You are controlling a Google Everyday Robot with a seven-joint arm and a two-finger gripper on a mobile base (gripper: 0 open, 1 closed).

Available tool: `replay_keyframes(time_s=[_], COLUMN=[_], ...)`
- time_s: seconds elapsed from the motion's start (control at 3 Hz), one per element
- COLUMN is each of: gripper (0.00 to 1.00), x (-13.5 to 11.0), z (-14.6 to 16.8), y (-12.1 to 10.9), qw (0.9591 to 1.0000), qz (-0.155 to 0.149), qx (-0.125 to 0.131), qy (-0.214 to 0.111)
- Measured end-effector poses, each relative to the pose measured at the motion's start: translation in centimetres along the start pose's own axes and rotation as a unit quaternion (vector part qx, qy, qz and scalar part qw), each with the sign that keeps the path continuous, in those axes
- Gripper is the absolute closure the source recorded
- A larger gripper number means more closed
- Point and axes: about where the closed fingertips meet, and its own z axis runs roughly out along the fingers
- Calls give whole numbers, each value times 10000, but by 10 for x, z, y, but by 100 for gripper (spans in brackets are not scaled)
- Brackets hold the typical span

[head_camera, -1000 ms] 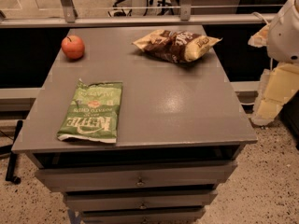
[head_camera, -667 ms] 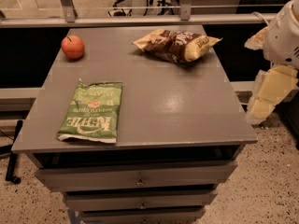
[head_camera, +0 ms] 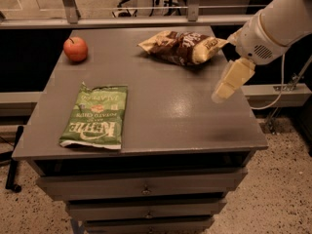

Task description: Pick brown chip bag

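Your hand (head_camera: 220, 92) is hovering over the desk's (head_camera: 165, 121) right edge, fully open, while the brown bag (head_camera: 181, 47) is lying near it at the back.

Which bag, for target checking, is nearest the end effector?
The brown chip bag, crumpled, far right; the end effector hovers beside it. The green bag lies front-left.

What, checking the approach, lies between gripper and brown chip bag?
Camera view: only bare tabletop between brown chip bag and gripper hovering over its right edge.
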Motion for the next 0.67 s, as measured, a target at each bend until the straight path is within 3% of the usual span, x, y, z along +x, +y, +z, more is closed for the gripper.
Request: replay_keyframes(time_s=[0.33, 0.67], gripper=[0, 0], x=[-22, -52], z=[32, 73], y=[-40, -83], qw=[9988, 9938], qz=[219, 583], qx=[383, 718], qy=[-231, -624])
